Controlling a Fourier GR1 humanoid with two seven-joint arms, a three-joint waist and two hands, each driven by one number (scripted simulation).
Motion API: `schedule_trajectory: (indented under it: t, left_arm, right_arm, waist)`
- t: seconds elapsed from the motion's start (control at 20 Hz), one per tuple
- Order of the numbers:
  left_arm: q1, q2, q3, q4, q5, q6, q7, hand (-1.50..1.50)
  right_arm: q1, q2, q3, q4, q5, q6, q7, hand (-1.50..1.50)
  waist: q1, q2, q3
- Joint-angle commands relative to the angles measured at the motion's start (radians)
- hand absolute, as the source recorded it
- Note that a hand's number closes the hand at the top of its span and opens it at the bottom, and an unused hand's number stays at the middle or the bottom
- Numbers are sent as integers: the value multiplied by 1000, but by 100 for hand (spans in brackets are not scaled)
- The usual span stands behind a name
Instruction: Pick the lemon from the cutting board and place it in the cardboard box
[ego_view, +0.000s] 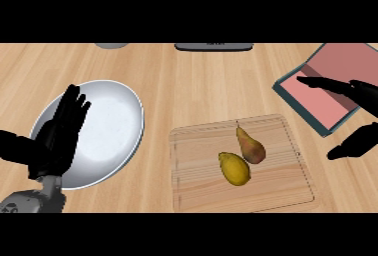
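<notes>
Head view, looking steeply down on a pale wooden surface (199, 85). A wooden cutting board (284, 187) lies at lower centre-right. On it rest two fruits: a yellow lemon (235, 168) and, just beside it to the upper right and seemingly touching it, a brownish pear (251, 146) with its narrow end pointing away from the robot. No hand touches either fruit.

To the upper right of the board stands the cardboard box (284, 95), seen with a teal-grey rim and a pink inside; it runs out past the right edge. The right hand (362, 95) hangs over the box and its near corner, fingers (321, 82) close together and straight toward the left, thumb (351, 147) well separated lower down near the board's right side. It holds nothing.

At the left lies a round white plate (114, 110). The left hand (59, 135) rests over the plate's left part, fingers (74, 105) straight, close together, pointing away, holding nothing.

Along the far edge sit a grey round object (112, 45) and a dark flat object (214, 46), both cut off by the view.
</notes>
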Motion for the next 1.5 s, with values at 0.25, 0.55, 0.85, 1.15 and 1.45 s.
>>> schedule_trajectory:
  t: [0.25,0.55,0.85,1.15,1.45]
  left_arm:
    - [-19,-9,40,-36,-11,8,75,0]
    - [5,-79,15,-19,-55,-20,15,0]
    - [-4,-62,76,11,-52,-73,27,0]
    - [25,-74,74,-55,-76,-78,63,0]
    - [26,-121,77,-46,-129,-76,43,0]
  right_arm:
    - [-22,115,5,-214,-145,136,338,-150]
    - [65,190,-16,-415,-153,124,519,-150]
    - [113,250,-9,-430,-61,143,573,-150]
    - [105,382,72,-387,75,112,577,-150]
    - [143,431,33,-424,148,123,584,-150]
  waist:
    - [0,2,2]
    - [-3,2,2]
    - [-1,4,2]
    - [5,4,2]
    - [1,4,2]
